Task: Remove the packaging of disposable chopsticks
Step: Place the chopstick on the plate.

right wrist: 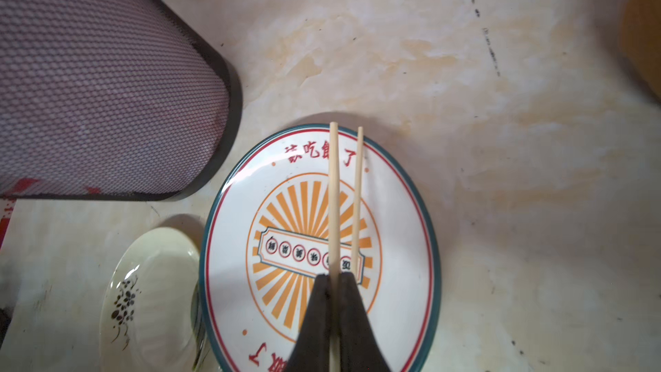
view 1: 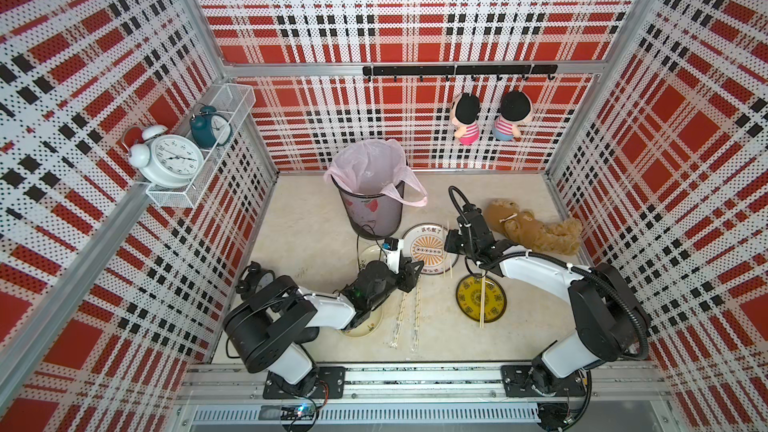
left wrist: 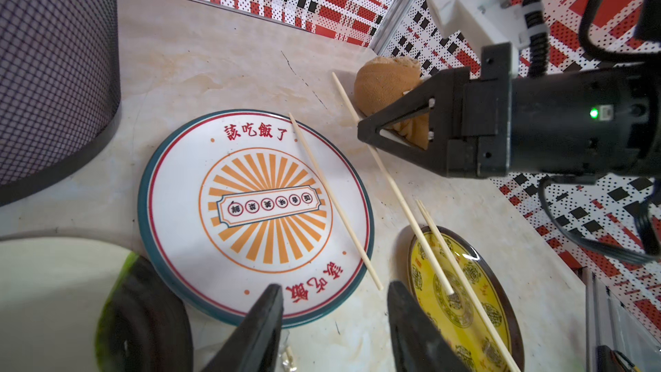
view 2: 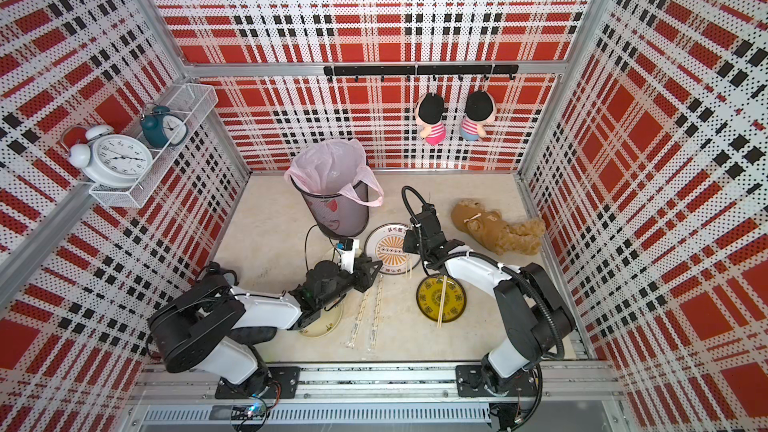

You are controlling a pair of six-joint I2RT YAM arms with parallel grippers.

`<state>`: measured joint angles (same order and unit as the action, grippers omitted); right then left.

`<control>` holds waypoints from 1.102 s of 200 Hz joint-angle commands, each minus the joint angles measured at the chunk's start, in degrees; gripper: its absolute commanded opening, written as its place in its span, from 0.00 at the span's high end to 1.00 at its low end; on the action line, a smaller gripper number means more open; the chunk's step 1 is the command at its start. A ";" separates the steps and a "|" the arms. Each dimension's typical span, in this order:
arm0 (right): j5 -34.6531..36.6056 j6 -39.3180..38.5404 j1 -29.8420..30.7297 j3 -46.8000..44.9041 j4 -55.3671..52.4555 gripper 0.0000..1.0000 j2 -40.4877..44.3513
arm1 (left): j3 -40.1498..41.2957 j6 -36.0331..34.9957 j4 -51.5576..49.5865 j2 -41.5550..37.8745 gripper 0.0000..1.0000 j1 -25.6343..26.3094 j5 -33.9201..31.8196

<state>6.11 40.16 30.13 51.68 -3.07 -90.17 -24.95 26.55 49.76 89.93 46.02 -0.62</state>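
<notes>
Rail (view 1: pixel 415 380) fronts a beige surface (view 1: pixel 311 222) walled in red plaid. Left to right: lined bin (view 1: pixel 374 218), cream plate (view 1: pixel 365 328), two filled sleeves (view 1: pixel 400 317) at centre front, white plate (view 1: pixel 417 243), yellow plate (view 1: pixel 467 299) bearing bare chopsticks (view 1: pixel 482 305). Left gripper (left wrist: pixel 334 302) gapes empty beside the white plate; right gripper (right wrist: pixel 334 280) clamps one chopstick (right wrist: pixel 333 191) over it.
</notes>
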 commanded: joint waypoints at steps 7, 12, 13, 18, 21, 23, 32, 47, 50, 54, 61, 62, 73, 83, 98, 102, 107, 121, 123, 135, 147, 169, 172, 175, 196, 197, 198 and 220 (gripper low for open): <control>-1.03 2.08 -1.85 -0.48 3.14 1.00 -2.05 | -3.37 -0.60 1.51 2.29 0.50 1.67 -1.42; -1.57 2.18 -2.14 -0.44 3.39 1.00 -2.54 | -3.80 -0.74 1.49 2.67 0.50 1.87 -1.68; -1.64 2.19 -2.20 -0.40 3.49 1.00 -2.59 | -3.88 -0.77 1.53 2.64 0.50 1.92 -1.71; -2.03 2.30 -2.28 -0.35 3.95 1.00 -3.10 | -4.19 -0.87 1.56 2.83 0.50 2.04 -1.98; -2.18 2.33 -2.40 -0.35 4.21 1.00 -3.35 | -4.35 -0.88 1.52 2.92 0.50 2.05 -2.13; -2.29 2.37 -2.48 -0.29 4.30 1.00 -3.50 | -4.43 -0.88 1.49 3.00 0.50 2.06 -2.24; -2.36 2.30 -2.61 0.26 4.28 1.00 -4.38 | -4.82 -0.95 1.55 3.38 0.49 2.14 -2.57; -1.81 1.95 -2.62 1.16 3.67 1.00 -5.89 | -5.66 -0.97 1.49 4.50 0.49 2.09 -3.14; -1.88 1.87 -2.70 1.34 3.66 1.00 -6.16 | -5.84 -0.91 1.48 4.77 0.49 2.12 -3.15; -2.03 1.86 -2.78 1.47 3.81 1.00 -6.57 | -6.15 -0.96 1.50 5.24 0.49 2.14 -3.17; -2.22 1.68 -3.00 1.62 4.24 1.00 -7.21 | -6.68 -0.95 1.55 6.00 0.49 2.23 -3.24; -2.23 1.59 -3.03 1.64 4.27 1.00 -7.30 | -6.77 -0.96 1.56 6.11 0.49 2.27 -3.24; -2.29 1.15 -3.15 2.20 4.39 1.00 -8.38 | -7.58 -0.97 1.50 7.21 0.49 2.48 -3.33; -2.56 0.80 -3.31 2.86 4.01 1.00 -9.54 | -8.29 -0.97 1.54 8.16 0.49 2.51 -3.25; -3.03 0.25 -3.30 3.64 3.60 1.00 -10.86 | -9.12 -1.01 1.56 9.31 0.49 2.50 -3.28; -3.09 0.19 -3.34 3.68 3.62 1.00 -11.10 | -9.29 -1.05 1.53 9.50 0.49 2.50 -3.32; -3.08 0.10 -3.35 3.77 3.68 1.00 -11.44 | -9.39 -1.06 1.51 9.71 0.49 2.45 -3.35; -3.47 -0.13 -3.49 4.04 3.69 0.99 -12.08 | -9.50 -1.02 1.55 10.00 0.49 2.32 -3.42; -3.52 -0.16 -3.50 4.09 3.69 0.99 -12.16 | -9.50 -1.00 1.57 10.07 0.49 2.32 -3.40; -3.67 -0.21 -3.58 4.50 3.64 0.99 -12.56 | -9.50 -0.97 1.57 10.32 0.48 2.10 -3.34; -3.81 -0.35 -3.59 4.81 3.58 0.99 -12.98 | -9.68 -0.88 1.74 10.72 0.48 1.97 -3.16; -3.48 -0.41 -3.50 5.10 3.74 0.99 -13.62 | -9.99 -0.71 2.09 11.76 0.48 1.71 -2.64; -3.40 -0.49 -3.58 5.10 3.69 0.99 -13.75 | -10.03 -0.71 2.10 11.89 0.48 1.63 -2.43; -3.39 -0.52 -3.59 5.17 3.67 0.99 -13.84 | -10.11 -0.71 2.10 11.95 0.48 1.62 -2.31; -3.55 -0.86 -3.64 5.77 3.55 0.98 -14.74 | -10.46 -0.53 2.47 12.74 0.48 1.53 -1.63; -3.56 -0.91 -3.61 5.79 3.53 0.98 -14.75 | -10.46 -0.53 2.50 12.78 0.48 1.53 -1.64; -3.56 -0.94 -3.60 5.79 3.52 0.98 -14.81 | -10.47 -0.53 2.52 12.80 0.48 1.53 -1.65; -3.88 -1.14 -3.65 6.30 3.49 0.96 -15.44 | -10.89 -0.27 2.90 13.64 0.48 1.53 -1.23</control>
<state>2.33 39.68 26.85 56.51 0.03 -104.33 -34.24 26.52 50.76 102.06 47.86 -2.98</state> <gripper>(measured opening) 0.073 0.523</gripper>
